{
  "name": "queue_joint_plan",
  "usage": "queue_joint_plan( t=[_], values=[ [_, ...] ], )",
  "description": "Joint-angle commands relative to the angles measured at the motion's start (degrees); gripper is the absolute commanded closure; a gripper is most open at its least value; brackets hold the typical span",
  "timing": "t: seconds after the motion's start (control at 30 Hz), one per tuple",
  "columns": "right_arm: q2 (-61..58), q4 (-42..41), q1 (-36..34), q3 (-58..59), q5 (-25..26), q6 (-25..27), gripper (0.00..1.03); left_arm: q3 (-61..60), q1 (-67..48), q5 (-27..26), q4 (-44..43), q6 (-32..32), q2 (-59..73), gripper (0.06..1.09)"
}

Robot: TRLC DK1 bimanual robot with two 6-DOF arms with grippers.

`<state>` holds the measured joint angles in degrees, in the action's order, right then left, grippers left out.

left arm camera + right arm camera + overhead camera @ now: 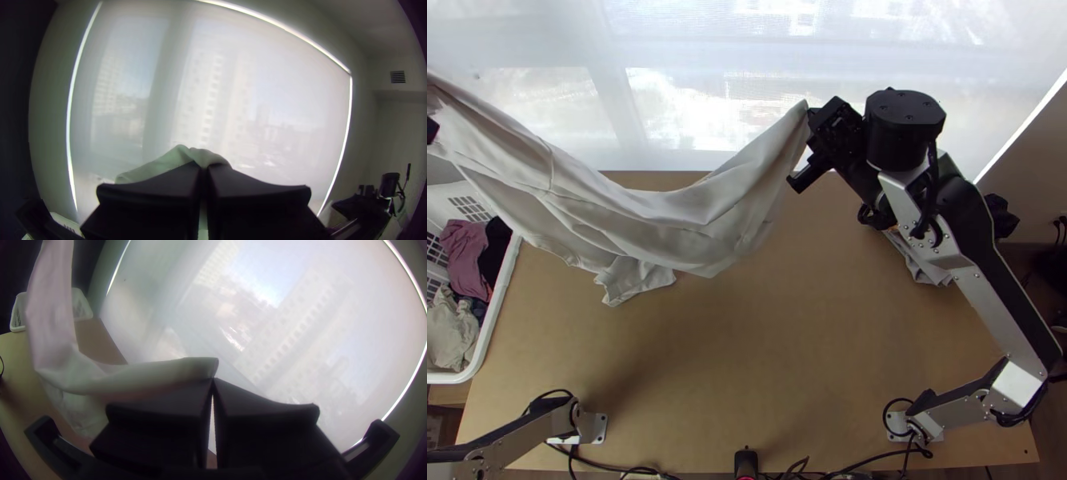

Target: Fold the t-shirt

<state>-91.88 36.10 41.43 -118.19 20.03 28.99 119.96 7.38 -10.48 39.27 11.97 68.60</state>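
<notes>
You're pinching the t-shirt [691, 210] in your left gripper [203, 168] and right gripper [213, 380], both closed; it's sagging between them over the desk [787, 360], probably handling soft and light, its corners offering the best hold.

The off-white t-shirt [691, 204] hangs loosely stretched over the far, left part of the tabletop [763, 352], its two ends raised and its middle sagging in a curve. Long, soft folds run along the cloth, and a sleeve-like flap [637, 280] droops from its near edge.
</notes>
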Motion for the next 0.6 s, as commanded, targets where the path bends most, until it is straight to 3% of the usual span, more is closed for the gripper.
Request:
queue_joint_plan(
  t=[0.0,0.4,0.57],
  values=[
    [-0.8,-6.7,-3.0,6.6,-0.7,-1.2,1.00,-4.6,-13.4,-0.2,7.2,-0.8,-2.9,1.05],
    [-3.4,-10.2,-9.4,13.6,-3.1,-4.0,1.00,-32.2,-36.0,-0.6,11.3,-0.3,-12.1,1.05],
    [-3.4,-13.5,-12.5,19.3,-4.0,-5.2,1.00,-41.9,-41.7,-4.9,11.8,1.3,-13.5,1.05]
  ],
)
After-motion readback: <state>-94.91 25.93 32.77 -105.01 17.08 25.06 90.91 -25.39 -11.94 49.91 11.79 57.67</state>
